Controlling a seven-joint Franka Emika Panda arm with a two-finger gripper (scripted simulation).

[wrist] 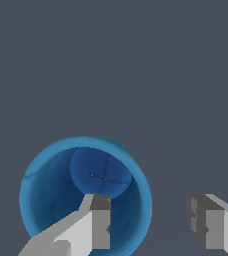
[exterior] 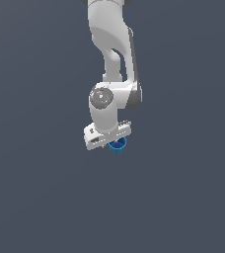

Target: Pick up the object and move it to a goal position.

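arm: white Franka arm [exterior: 112, 54] seen hanging down from the top of the exterior view, wrist pointed down at the grey tabletop [exterior: 35, 197].
tool: white tool [exterior: 115, 144] set low, right over the cup; in the wrist view [wrist: 148, 220] both fingers are seen spread apart with a clear gap between them, so the tool is open and nothing is gripped.
fingers: one finger [wrist: 97, 225] is seen overlapping the cup's hollow opening, the other [wrist: 211, 225] outside the cup, over bare tabletop; the near cup wall lies between the two. Contact with the wall cannot be told.
object: small bright blue cup [exterior: 117, 146], upright, hollow top facing up, partly hidden under the tool in the exterior view; rim and inner floor are shown in the wrist view [wrist: 46, 190].
cup support: resting on tabletop or lifted cannot be told.
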